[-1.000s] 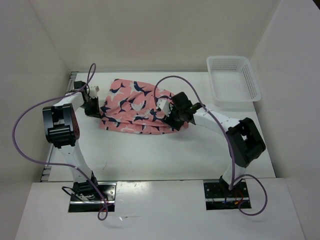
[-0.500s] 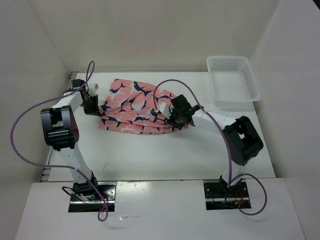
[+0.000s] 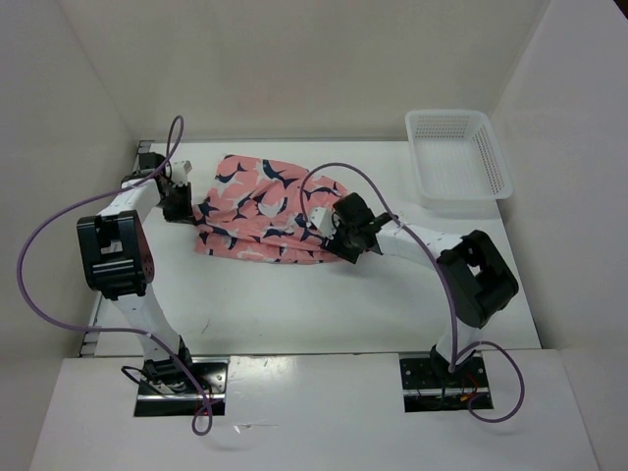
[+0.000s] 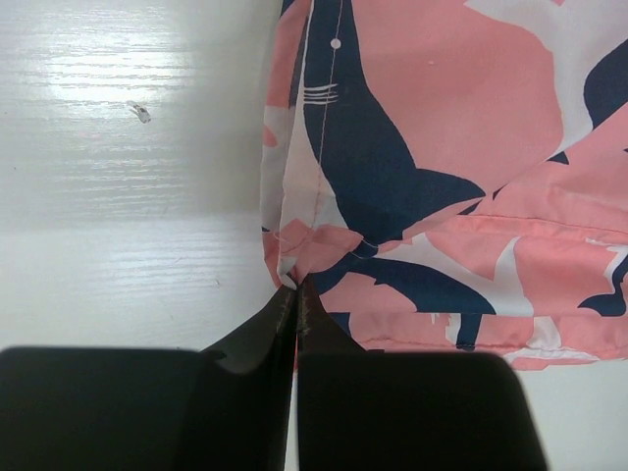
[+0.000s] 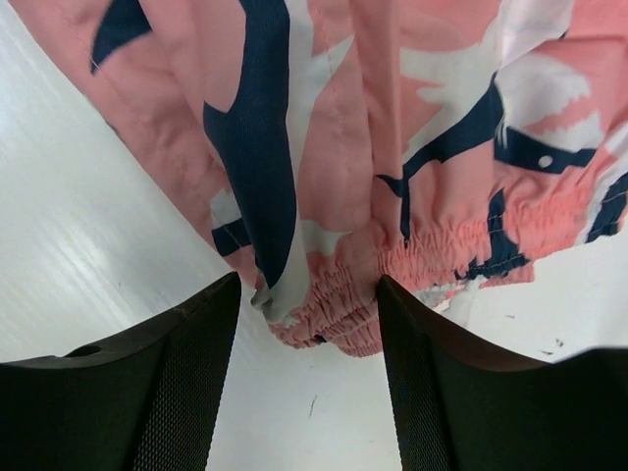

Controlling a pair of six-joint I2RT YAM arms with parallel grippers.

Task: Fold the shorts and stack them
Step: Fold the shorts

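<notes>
1. The shorts (image 3: 265, 208) lie in a flattened, layered heap on the white table (image 3: 294, 294), left of centre and toward its far side. They sit between the two grippers.
2. A white mesh basket (image 3: 466, 194) stands at the far right corner, well apart from the shorts. Nothing shows inside it.
3. White walls (image 3: 78, 88) enclose the table on three sides.
4. A purple cable (image 3: 329, 168) arcs over the right part of the shorts in the top view. The right wrist housing covers their right near corner there.
5. The left gripper (image 3: 186, 209) meets the left edge of the shorts. In the left wrist view its fingers (image 4: 280, 319) are pressed together, and the left gripper (image 4: 294, 291) pinches a small fold of hem at the very tip.
6. The right gripper (image 3: 331, 238) sits at the right end. In the right wrist view the right gripper (image 5: 306, 287) is spread wide, with the gathered elastic waistband lying between its fingers (image 5: 191, 378). We cannot tell whether either right pad touches the cloth.
7. Neither pincer's state can be read from the top view alone.
8. Both wrist views cut the shorts off at the frame edges (image 4: 442, 147) (image 5: 324, 118). We cannot count the layers in the heap.
</notes>
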